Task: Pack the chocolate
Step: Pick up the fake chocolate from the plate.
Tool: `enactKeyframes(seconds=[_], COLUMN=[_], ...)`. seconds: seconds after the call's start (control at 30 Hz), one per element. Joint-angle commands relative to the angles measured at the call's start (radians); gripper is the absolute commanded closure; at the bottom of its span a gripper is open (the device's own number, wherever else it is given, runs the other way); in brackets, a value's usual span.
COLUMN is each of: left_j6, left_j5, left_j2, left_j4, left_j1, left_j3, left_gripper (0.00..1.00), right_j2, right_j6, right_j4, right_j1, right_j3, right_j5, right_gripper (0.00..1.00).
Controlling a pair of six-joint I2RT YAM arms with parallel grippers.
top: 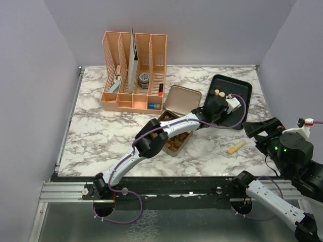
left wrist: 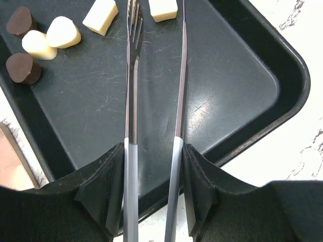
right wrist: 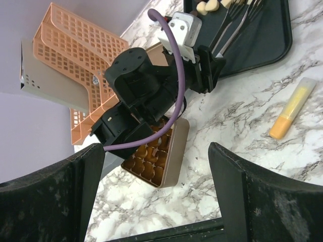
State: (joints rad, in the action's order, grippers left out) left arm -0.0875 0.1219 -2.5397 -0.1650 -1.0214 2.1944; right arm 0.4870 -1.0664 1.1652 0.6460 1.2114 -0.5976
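Left gripper [left wrist: 154,194] clamped on slim steel tongs [left wrist: 132,101]. The tips straddle a cream-white chocolate block [left wrist: 163,9] on the black rectangular tray [left wrist: 242,75], far right on the tabletop. Best to squeeze slowly and keep the tips level so the piece does not skid. Right gripper [right wrist: 156,196]: jaws apart, holding nothing.

Top view: high behind the arm bases, looking down on the whole table [top: 101,131]. Left wrist: very close, looking along the tongs [left wrist: 180,91] onto the tray [left wrist: 227,85] at the far right corner. Right wrist: farther back at the right edge, facing the left arm [right wrist: 141,80] and tin [right wrist: 174,151]. The tray shows in all three views.
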Motion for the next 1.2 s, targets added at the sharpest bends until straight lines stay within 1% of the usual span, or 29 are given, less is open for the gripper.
enactKeyframes(seconds=[0.0,0.27,0.43,0.5,0.6,0.87,1.17], left_j6=[-0.013,-0.012,-0.008,-0.006,-0.006,-0.008,0.03], left_j5=[0.017,0.031,0.044,0.043,0.042,0.045,0.024], left_j2=[-0.039,-0.074,-0.086,-0.081,-0.06,0.058,0.247], left_j4=[0.059,0.076,0.082,0.082,0.082,0.096,0.143], left_j1=[-0.002,-0.002,-0.003,-0.003,-0.003,-0.003,-0.003], left_j3=[0.055,0.079,0.095,0.093,0.078,-0.031,-0.231], left_gripper=[0.5,0.51,0.61,0.67,0.69,0.71,0.71], right_j2=[-0.013,-0.014,-0.017,-0.02,-0.026,-0.028,-0.025], right_j6=[-0.013,-0.016,-0.017,-0.017,-0.018,-0.014,-0.015], right_j4=[0.023,0.02,0.007,0.006,0.006,-0.01,-0.042], right_j1=[-0.003,-0.003,-0.003,-0.003,-0.003,-0.003,-0.003], right_j3=[-0.007,-0.011,-0.024,-0.028,-0.034,-0.049,-0.079], right_j5=[-0.014,-0.014,-0.007,-0.005,-0.007,0.0,0.021], right_gripper=[0.12,0.12,0.12,0.12,0.12,0.12,0.12])
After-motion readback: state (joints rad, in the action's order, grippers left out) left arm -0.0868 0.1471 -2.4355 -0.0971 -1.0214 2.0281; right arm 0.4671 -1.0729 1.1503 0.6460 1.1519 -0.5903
